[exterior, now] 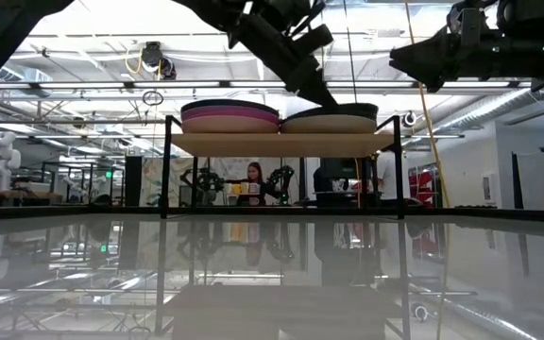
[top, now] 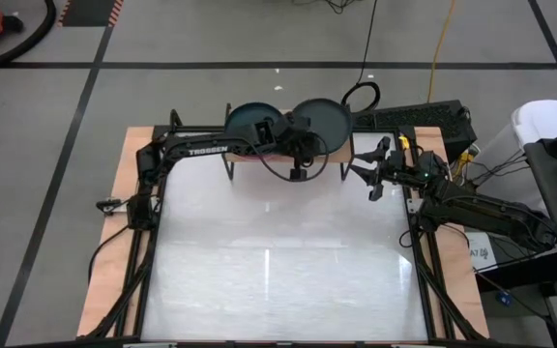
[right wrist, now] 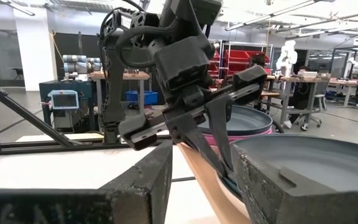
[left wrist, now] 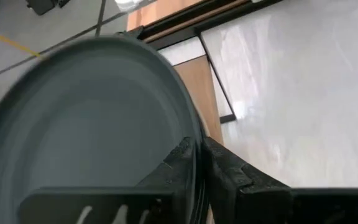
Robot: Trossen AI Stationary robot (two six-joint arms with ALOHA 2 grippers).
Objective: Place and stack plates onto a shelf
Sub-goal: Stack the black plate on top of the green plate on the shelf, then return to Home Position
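Two stacks are seen on the shelf [exterior: 281, 144]; the teal plate [top: 322, 121] is pinched at its rim by the left gripper [top: 303, 145], release pending. The right gripper [top: 373, 174] waits nearby, fingers apart.

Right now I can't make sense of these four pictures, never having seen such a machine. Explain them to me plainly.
This is a robot with two dark arms at a white table, each ending in a two-finger gripper. One picture looks straight down, one looks level across the tabletop, and two come from cameras on the arms' wrists.

At the table's far edge stands a small wooden shelf carrying two stacks of plates. The left gripper is over the shelf, its fingers pinching the rim of the dark teal plate topping the right stack. The left stack shows purple and pink plates.

The right gripper waits open beside the shelf, holding nothing.
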